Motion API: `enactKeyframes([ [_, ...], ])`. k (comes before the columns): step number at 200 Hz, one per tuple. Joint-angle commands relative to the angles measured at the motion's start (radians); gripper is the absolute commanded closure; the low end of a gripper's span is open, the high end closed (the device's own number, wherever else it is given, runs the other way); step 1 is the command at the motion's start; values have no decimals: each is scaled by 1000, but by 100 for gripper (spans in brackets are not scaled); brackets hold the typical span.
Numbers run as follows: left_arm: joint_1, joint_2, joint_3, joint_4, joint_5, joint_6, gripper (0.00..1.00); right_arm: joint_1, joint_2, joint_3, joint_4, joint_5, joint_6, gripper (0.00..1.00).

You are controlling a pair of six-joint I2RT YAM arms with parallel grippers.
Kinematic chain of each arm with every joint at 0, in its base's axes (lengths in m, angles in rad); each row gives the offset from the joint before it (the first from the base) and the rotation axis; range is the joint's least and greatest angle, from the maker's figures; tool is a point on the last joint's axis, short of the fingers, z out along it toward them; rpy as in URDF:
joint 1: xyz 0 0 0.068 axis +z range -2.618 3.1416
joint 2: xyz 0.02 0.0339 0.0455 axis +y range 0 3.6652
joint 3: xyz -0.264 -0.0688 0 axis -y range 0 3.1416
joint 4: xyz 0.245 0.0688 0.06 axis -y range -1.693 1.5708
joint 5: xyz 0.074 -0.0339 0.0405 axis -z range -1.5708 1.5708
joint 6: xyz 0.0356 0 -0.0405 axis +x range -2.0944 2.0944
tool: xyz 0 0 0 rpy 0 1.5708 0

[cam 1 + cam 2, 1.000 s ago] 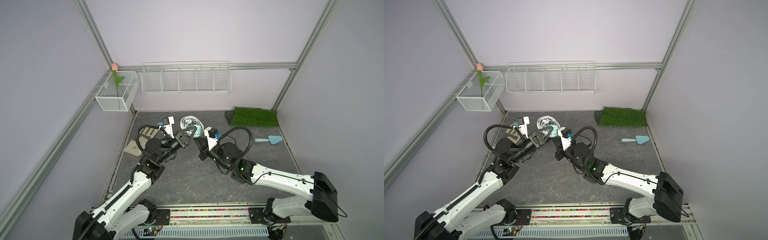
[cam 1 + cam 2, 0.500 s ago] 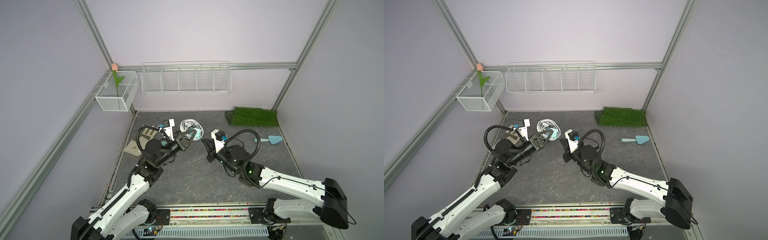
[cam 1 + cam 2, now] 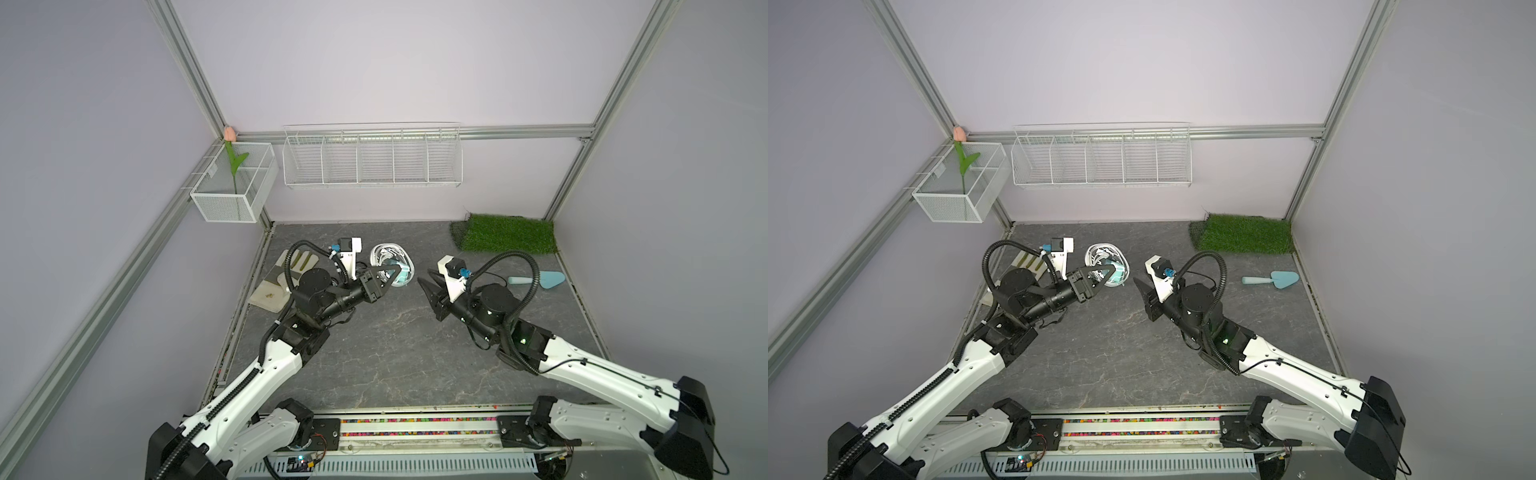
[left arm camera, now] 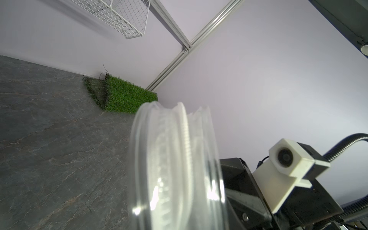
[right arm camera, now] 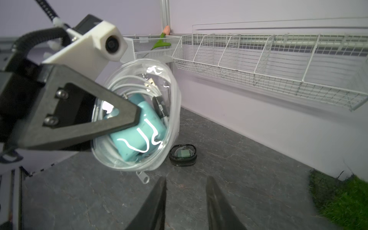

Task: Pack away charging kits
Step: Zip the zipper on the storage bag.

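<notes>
My left gripper point(image 3: 397, 273) is shut on a clear, white-rimmed oval case point(image 3: 392, 264), held off the floor. In the right wrist view the case point(image 5: 139, 99) holds a teal plug adapter point(image 5: 139, 137) and a coiled white cable point(image 5: 127, 87); its zip pull point(image 5: 143, 177) hangs below. The same case point(image 4: 175, 169) fills the left wrist view edge-on. A black-rimmed case point(image 5: 183, 152) lies on the floor behind it. My right gripper point(image 3: 424, 282) point(image 5: 186, 191) is open and empty, a short way to the right of the held case.
A beige glove point(image 3: 282, 278) lies by the left wall, under my left arm. A light-blue trowel point(image 3: 540, 280) lies at the right, and a grass mat point(image 3: 507, 232) at the back right. A wire shelf point(image 3: 372, 160) and a mesh box point(image 3: 232, 187) hang on the walls.
My right gripper has drawn back to the right, away from the held case, and has opened. My left gripper keeps its hold on the case, nearly still.
</notes>
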Motion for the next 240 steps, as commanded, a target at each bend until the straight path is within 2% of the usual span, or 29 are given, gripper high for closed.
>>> enactKeyframes([
  [1, 3, 5, 48, 38, 31, 3, 100, 10, -8, -36, 49, -106, 1, 43],
  [29, 0, 14, 67, 38, 43, 1, 100, 42, 66, 9, 61, -124, -2, 35],
  [68, -2, 14, 66, 31, 41, 6, 100, 44, 153, 67, 81, -58, 15, 34],
  [112, -4, 29, 67, 32, 50, 8, 100, 39, 167, 102, 92, -24, 24, 43],
  [136, -4, 32, 64, 34, 50, 8, 100, 33, 161, 107, 82, -21, 27, 44],
  [166, -4, 32, 61, 42, 50, 4, 100, 30, 147, 109, 67, -16, 27, 50],
  [181, -4, 31, 61, 43, 50, 3, 100, 29, 148, 107, 67, -19, 27, 60],
  [206, -5, 24, 64, 44, 51, 1, 100, 30, 153, 105, 69, -17, 30, 63],
  [240, -8, 23, 62, 39, 50, 5, 100, 27, 146, 102, 71, -13, 26, 80],
])
